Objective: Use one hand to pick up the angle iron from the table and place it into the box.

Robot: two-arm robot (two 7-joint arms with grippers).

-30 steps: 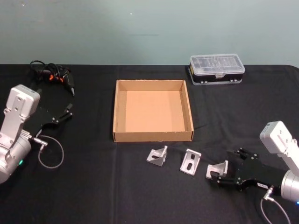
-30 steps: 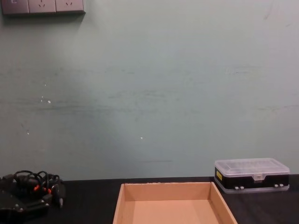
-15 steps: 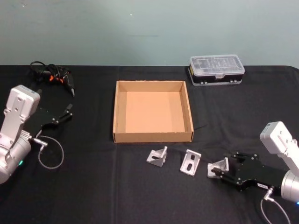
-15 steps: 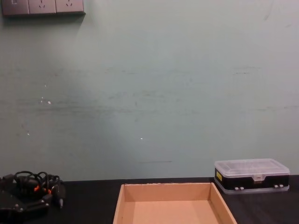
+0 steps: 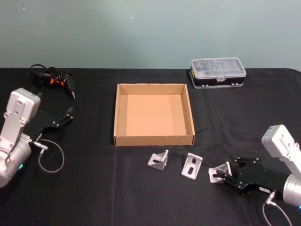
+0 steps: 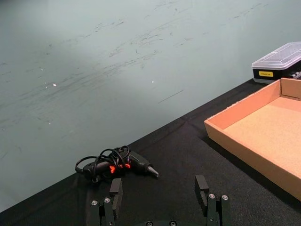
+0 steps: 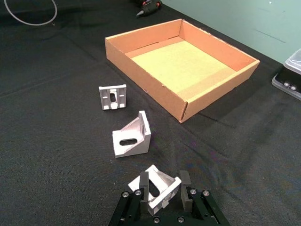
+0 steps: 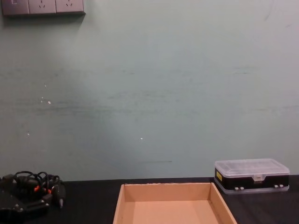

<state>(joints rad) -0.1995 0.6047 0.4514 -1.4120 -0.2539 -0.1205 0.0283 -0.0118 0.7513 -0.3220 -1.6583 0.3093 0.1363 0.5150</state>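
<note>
Far to the left of the working gripper, the left gripper is parked over the table. Its forearm slants up from the near-left edge and its jaws are spread wide, released. Beyond its fingertips lies a hot glue gun with a coiled cord. Ahead and left of the right gripper sits the box, open side up. Three irons lie in a row on the table between the box's front wall and the right gripper, apart from the wall: the far iron, the middle iron and the angle iron at the fingertips. The angle iron rests tilted, its broad face turned left toward the other two and its long edge running across the jaw gap. The right gripper lies low and nearly level, pointing left, its forearm coming in from the lower right corner. Its jaws straddle the angle iron, still parted, with a thin gap beside one finger. Well behind it stands a case.
</note>
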